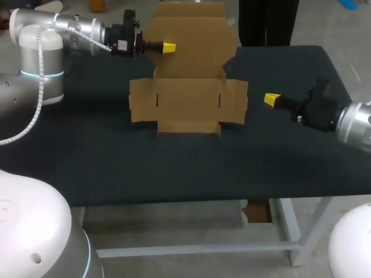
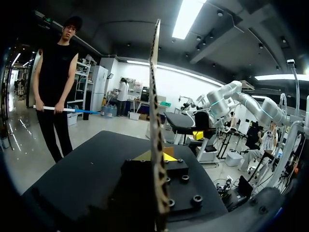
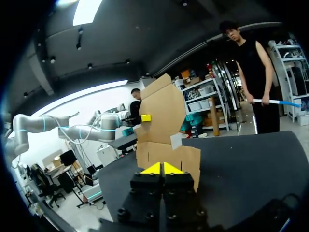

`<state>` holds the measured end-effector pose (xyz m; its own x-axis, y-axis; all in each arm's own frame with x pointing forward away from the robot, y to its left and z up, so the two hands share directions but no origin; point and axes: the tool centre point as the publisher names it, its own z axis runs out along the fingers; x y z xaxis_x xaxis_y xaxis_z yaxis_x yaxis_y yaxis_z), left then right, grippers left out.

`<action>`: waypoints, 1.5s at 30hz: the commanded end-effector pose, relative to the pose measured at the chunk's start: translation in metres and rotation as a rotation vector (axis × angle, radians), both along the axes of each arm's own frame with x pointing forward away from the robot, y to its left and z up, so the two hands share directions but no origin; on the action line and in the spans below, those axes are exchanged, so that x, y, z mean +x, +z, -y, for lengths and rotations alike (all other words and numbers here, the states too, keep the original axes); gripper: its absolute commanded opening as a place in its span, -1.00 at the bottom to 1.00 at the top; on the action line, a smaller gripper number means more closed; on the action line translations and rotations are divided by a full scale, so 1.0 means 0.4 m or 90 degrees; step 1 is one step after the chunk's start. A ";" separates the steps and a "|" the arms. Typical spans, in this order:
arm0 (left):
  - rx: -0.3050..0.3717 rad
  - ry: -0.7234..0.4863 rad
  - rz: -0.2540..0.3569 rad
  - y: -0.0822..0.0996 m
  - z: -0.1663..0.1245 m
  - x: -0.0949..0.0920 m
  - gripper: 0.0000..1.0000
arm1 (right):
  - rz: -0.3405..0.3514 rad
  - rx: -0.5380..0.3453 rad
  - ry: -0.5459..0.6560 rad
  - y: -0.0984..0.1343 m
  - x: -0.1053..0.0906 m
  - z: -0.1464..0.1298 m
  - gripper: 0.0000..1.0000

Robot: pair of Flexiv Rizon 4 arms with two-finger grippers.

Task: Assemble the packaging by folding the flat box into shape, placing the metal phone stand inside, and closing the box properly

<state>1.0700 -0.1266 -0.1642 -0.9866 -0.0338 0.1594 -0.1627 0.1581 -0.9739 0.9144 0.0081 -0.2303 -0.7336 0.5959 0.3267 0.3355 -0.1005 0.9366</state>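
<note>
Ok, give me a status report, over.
Left hand shut on box, rear flap raised. Right hand shut, empty, beside box. Nothing in the way.

A counter (image 1: 174, 168) with a matte black top fills the middle of the head view, its surface plain and dark from edge to edge. Under its front edge a pale grey metal frame (image 1: 288, 227) shows, with a leg and a low crossbar. The same black top (image 2: 82, 169) spreads beneath both wrist views (image 3: 251, 164).
</note>
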 end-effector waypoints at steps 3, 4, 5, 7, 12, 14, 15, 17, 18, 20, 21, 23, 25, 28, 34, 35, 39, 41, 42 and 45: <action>0.001 0.000 0.000 0.002 -0.001 -0.002 -1.00 | 0.001 0.000 -0.003 0.000 -0.003 -0.001 -1.00; 0.001 0.000 0.000 0.002 -0.001 -0.002 -1.00 | 0.001 0.000 -0.003 0.000 -0.003 -0.001 -1.00; 0.001 0.000 0.000 0.002 -0.001 -0.002 -1.00 | 0.001 0.000 -0.003 0.000 -0.003 -0.001 -1.00; 0.006 -0.002 0.006 0.006 -0.001 -0.008 -1.00 | 0.018 -0.007 0.010 0.012 -0.008 -0.020 -1.00; 0.009 0.011 -0.009 0.029 -0.001 -0.020 -1.00 | 0.051 -0.063 0.024 0.015 -0.062 -0.004 -1.00; 0.016 0.026 -0.013 0.038 -0.001 -0.025 -1.00 | 0.058 -0.077 0.027 0.008 -0.084 0.011 -1.00; 0.014 0.029 -0.016 0.042 -0.001 -0.030 -1.00 | 0.069 -0.080 0.032 0.004 -0.096 0.021 -1.00; 0.011 0.029 -0.016 0.051 -0.003 -0.043 -1.00 | 0.074 -0.089 0.034 -0.003 -0.115 0.033 -1.00; 0.007 0.028 -0.018 0.053 -0.003 -0.048 -1.00 | 0.079 -0.096 0.037 -0.006 -0.126 0.037 -1.00; 0.000 0.030 -0.025 0.056 -0.004 -0.057 -1.00 | 0.087 -0.112 0.040 -0.011 -0.143 0.043 -1.00; -0.008 0.028 -0.031 0.057 -0.004 -0.060 -1.00 | 0.094 -0.120 0.045 -0.014 -0.152 0.046 -1.00; -0.012 0.028 -0.040 0.059 -0.005 -0.065 -1.00 | 0.102 -0.128 0.051 -0.017 -0.164 0.047 -1.00; -0.020 0.020 -0.052 0.059 -0.001 -0.077 -1.00 | 0.116 -0.141 0.067 -0.023 -0.180 0.046 -1.00; -0.024 0.022 -0.060 0.061 0.006 -0.091 -1.00 | 0.125 -0.173 0.079 -0.037 -0.195 0.040 -1.00; -0.028 0.012 -0.068 0.050 0.026 -0.107 -1.00 | 0.118 -0.185 0.093 -0.070 -0.227 0.026 -1.00; -0.026 0.013 -0.068 0.046 0.029 -0.107 -1.00 | 0.116 -0.183 0.095 -0.075 -0.233 0.025 -1.00; -0.020 0.012 -0.080 0.029 0.038 -0.101 -1.00 | 0.115 -0.171 0.113 -0.097 -0.256 0.014 -1.00; -0.016 0.010 -0.084 0.018 0.042 -0.097 -1.00 | 0.112 -0.166 0.117 -0.109 -0.263 0.006 -1.00; -0.016 0.010 -0.084 0.014 0.043 -0.095 -1.00 | 0.109 -0.164 0.117 -0.116 -0.265 0.002 -1.00; -0.012 0.006 -0.079 0.006 0.042 -0.096 -1.00 | 0.101 -0.156 0.124 -0.134 -0.272 -0.009 -1.00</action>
<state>1.0272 -0.1437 -0.1600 -0.9582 -0.0522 0.2814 -0.2860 0.1383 -0.9482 0.8039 0.0103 -0.2750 -0.8676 0.4934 0.0611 0.1808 0.1986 0.9633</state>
